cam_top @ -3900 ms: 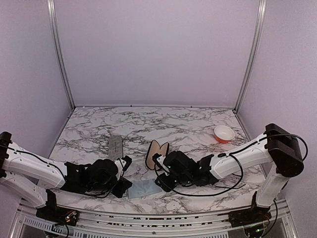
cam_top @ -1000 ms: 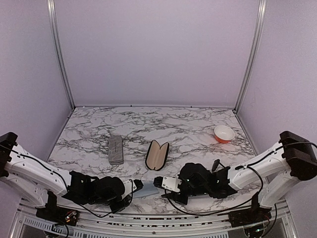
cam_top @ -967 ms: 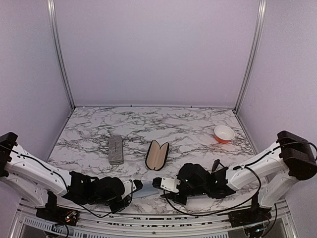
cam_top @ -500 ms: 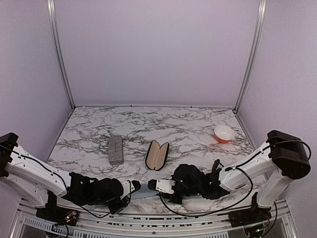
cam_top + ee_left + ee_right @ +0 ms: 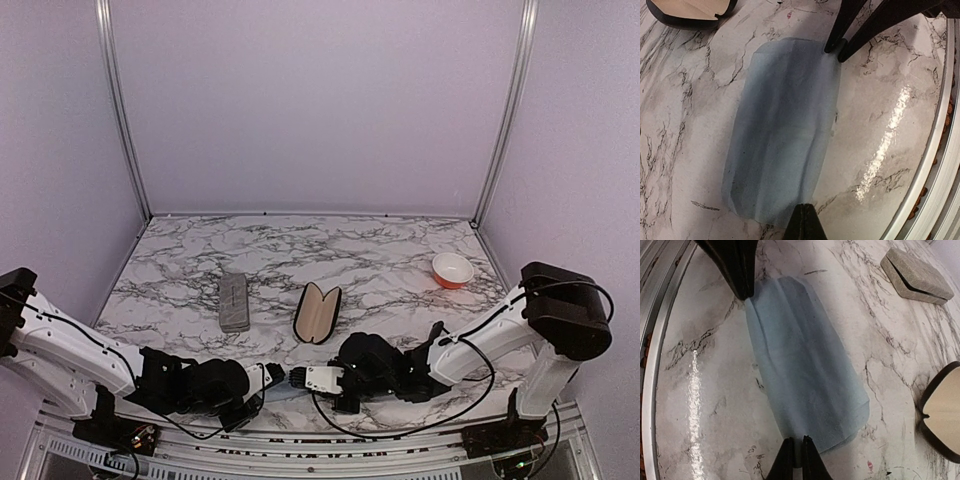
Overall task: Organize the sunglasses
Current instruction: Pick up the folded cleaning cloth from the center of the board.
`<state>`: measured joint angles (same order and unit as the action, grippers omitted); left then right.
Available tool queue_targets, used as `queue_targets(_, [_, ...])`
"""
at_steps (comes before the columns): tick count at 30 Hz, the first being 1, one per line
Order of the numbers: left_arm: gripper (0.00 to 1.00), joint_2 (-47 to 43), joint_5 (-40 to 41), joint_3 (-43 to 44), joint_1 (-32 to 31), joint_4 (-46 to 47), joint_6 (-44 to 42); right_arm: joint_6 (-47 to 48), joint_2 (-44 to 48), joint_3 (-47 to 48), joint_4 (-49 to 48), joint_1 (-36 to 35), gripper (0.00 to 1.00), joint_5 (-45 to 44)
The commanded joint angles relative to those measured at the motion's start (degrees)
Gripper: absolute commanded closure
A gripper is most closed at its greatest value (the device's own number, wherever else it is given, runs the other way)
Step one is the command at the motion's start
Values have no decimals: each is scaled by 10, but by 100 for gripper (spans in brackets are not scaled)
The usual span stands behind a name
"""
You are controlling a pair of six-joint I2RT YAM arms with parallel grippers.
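Blue cloth (image 5: 782,135) is what everything turns on right now, not the sunglasses. I honestly can't find those in any view, so there's no telling which arm is nearer to them. The cloth lies flat on the marble table (image 5: 380,250) close to the near edge, with its long axis running straight from one arm to the other. The left gripper (image 5: 802,222) has its fingers fully together at one short end, and the hem looks pinched between them. The right gripper (image 5: 795,457) is at the opposite end, fingers almost together, with the cloth's edge sitting in the sliver between. So each arm has one end, tips pointing at each other along the cloth. My guess is that a joint lift or fold comes next. The black oval case (image 5: 318,312) lies open just beyond the cloth, and the grey case (image 5: 234,300) is off toward the left arm's side.
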<state>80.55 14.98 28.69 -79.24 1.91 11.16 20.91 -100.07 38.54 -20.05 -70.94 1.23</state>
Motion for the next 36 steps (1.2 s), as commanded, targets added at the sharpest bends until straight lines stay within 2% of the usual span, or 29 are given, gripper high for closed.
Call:
queue_targets(1, [100,-9,-2,-5,-3,8,3,11,-17,14,26,-3,97,0])
queue_targets(5, [100,-11,0,0,-3,7,4,9,-14,14,34,-3,100,-2])
queue_targets(9, [100,-22,1,22,-2,-7,10,-16,45,1,11,6,100,24])
queue_targets(13, [100,-37,9,69,-2,-34,16,-17,103,18,37,28,100,26])
queue_targets(25, [100,-12,65,177,20,-71,21,76,188,64,112,108,100,-13])
queue_targets(31, [100,20,88,230,45,-83,25,114,188,95,124,154,100,-19])
queue_targets(36, [100,66,101,285,70,-103,38,132,163,115,97,201,100,2])
